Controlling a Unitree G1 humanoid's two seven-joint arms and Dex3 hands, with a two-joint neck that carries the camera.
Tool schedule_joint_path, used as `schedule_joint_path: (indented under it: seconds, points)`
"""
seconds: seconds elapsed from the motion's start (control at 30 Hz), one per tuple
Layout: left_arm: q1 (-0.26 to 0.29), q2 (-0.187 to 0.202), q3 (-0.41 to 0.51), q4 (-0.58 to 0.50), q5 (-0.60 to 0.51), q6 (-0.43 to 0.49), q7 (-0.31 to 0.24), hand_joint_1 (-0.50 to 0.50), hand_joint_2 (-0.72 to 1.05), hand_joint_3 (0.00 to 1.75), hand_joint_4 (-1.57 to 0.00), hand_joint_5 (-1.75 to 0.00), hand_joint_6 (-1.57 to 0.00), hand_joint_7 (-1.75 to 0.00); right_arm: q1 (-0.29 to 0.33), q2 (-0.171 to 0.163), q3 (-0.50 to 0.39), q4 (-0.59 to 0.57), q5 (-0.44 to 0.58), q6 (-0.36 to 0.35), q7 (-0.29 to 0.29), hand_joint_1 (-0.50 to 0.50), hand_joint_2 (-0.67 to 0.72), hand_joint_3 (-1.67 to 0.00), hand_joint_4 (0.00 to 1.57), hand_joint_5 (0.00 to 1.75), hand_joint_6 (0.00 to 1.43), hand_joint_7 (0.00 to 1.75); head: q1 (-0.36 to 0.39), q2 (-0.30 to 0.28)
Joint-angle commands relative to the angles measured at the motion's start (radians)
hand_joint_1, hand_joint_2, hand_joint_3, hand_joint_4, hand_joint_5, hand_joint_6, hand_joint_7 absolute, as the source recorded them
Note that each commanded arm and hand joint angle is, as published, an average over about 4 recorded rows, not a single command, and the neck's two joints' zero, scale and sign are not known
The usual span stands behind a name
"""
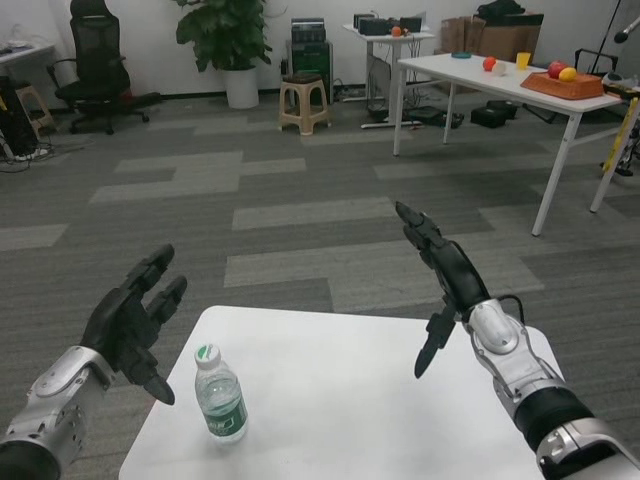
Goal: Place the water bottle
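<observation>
— Near the front left of the white table (340, 400), what stands there?

— One water bottle (220, 394), upright, clear plastic with a white cap and a green label round its middle. It sits on the tabletop close to the left edge (nothing else is on the table with it).

— Does either hand touch it?

— No. The left hand (133, 322) hovers just beside the bottle, up and to its left, over the table's edge, with its fingers spread apart and its palm turned toward the bottle. It holds nothing.

— And the other?

— The right hand (440, 270) is raised above the table's far right side, well apart from the bottle. Its fingers stretch forward and its thumb points down; it too is empty and unclenched.

— Anything behind?

— Grey carpet, a second white table (500, 75) carrying a tray of fruit (562, 80), a stool (304, 103), an office chair (98, 60) and a potted plant (228, 40).
</observation>
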Motion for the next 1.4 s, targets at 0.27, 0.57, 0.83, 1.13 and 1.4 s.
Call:
schedule_joint_path:
  seconds: [0.27,0.57,0.83,1.13,1.4]
  points:
    - [0.043,0.016,0.048,-0.248,0.006,0.031,-0.005,-0.5,-0.55,0.09,0.0,0.0,0.0,-0.03,-0.026,0.0,0.007,-0.001,0.004,-0.002,-0.002,-0.46,0.66,0.0,0.0,0.0,0.0,0.0,0.002,-0.001]
    - [0.053,0.024,0.051,-0.423,0.059,0.07,-0.033,-0.5,-0.53,0.09,0.0,0.0,0.0,-0.07,-0.026,-0.001,0.009,-0.008,0.005,-0.002,-0.002,-0.46,0.66,0.0,0.0,0.0,0.0,0.0,0.002,0.002]
    - [0.059,0.025,0.046,-0.53,0.106,0.102,-0.035,-0.5,-0.46,0.04,0.0,0.0,0.0,-0.07,-0.024,-0.004,0.013,-0.022,0.005,-0.002,-0.004,-0.46,0.66,0.0,0.0,0.0,0.0,0.0,0.005,0.008]
    - [0.059,0.025,0.018,-0.559,0.125,0.109,-0.036,-0.5,-0.46,0.07,0.0,0.0,0.0,-0.07,-0.017,-0.007,0.017,-0.034,0.005,-0.002,-0.003,-0.46,0.66,0.0,0.0,0.0,0.0,0.0,0.001,0.013]
    - [0.059,0.024,0.017,-0.563,0.128,0.112,-0.038,-0.5,-0.46,0.04,0.0,0.0,0.0,-0.07,-0.014,-0.008,0.015,-0.04,0.005,-0.002,-0.002,-0.46,0.66,0.0,0.0,0.0,0.0,0.0,-0.002,0.014]
